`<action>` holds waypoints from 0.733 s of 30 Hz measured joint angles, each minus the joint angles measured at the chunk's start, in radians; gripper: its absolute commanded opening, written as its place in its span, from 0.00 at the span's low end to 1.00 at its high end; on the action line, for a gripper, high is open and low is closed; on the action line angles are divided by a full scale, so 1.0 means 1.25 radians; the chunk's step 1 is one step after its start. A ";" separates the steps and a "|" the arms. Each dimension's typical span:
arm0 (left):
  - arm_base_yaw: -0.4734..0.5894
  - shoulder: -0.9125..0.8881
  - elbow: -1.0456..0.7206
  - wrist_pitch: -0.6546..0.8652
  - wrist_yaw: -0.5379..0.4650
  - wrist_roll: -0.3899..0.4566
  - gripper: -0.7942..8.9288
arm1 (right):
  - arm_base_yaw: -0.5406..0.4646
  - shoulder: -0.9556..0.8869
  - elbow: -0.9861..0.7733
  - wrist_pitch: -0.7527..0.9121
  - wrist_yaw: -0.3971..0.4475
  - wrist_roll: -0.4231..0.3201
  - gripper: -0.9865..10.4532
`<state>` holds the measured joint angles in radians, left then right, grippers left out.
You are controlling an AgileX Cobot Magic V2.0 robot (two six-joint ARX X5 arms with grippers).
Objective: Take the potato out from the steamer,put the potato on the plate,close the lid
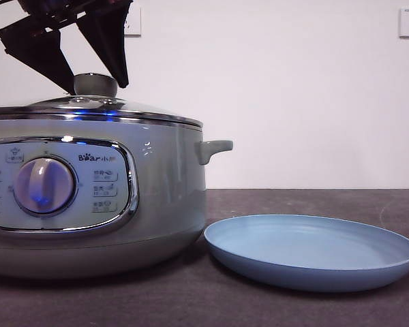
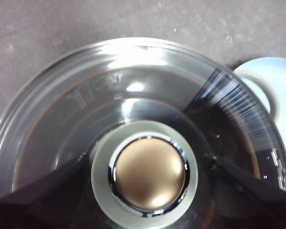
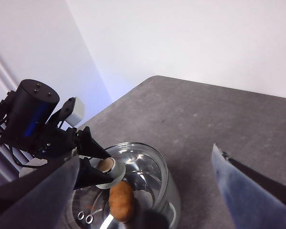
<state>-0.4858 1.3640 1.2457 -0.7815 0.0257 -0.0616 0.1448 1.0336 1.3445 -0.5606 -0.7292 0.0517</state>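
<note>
One steamer [image 1: 88, 197] fills the left half of the front view, its dial and control panel facing the camera and its small side handle pointing right. One lid [image 1: 88, 109] sits closed on its rim, with its knob [image 1: 95, 85] at the top centre. One light blue plate [image 1: 312, 251] lies bare at the lower right of the frame, just beside the steamer's base, on a dark grey table [image 1: 313, 201]. One potato [image 3: 121, 200] shows in the right wrist view, seen through the glass lid, lying inside the steamer.

Two grippers are in view. The left gripper [image 1: 75, 58] comes down from the upper left corner of the front view, tilted, its two black jaws spread wide to either side of the knob; in the left wrist view the knob [image 2: 150, 169] lies between the jaws with a gap on each side. The right gripper [image 3: 148, 191] hangs high above the table, pointing nearly level across it, its jaws wide apart and holding nothing.
</note>
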 measured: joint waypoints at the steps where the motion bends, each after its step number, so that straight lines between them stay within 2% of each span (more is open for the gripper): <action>1: 0.000 0.001 0.000 -0.003 0.000 0.001 0.28 | 0.000 0.000 0.000 0.000 0.000 0.000 0.50; 3: 0.000 0.002 0.000 -0.006 0.000 0.001 0.13 | 0.000 0.000 0.000 0.000 0.000 0.000 0.50; 4: 0.000 0.002 0.000 -0.005 0.002 0.002 0.08 | 0.000 0.000 0.000 0.000 0.000 0.000 0.50; 5: -0.002 0.001 0.000 -0.005 0.002 0.002 0.07 | 0.000 0.000 0.000 0.000 0.000 0.000 0.50; 14: -0.002 0.007 0.015 -0.020 0.001 0.016 0.07 | 0.000 0.000 0.000 0.000 0.000 0.000 0.50; 22: -0.002 -0.015 0.138 -0.040 0.000 0.026 0.07 | 0.034 0.000 0.000 0.001 0.000 0.000 0.50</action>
<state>-0.4885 1.3453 1.4181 -0.8310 0.0254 -0.0292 0.1879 1.0336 1.3445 -0.5598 -0.7288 0.0517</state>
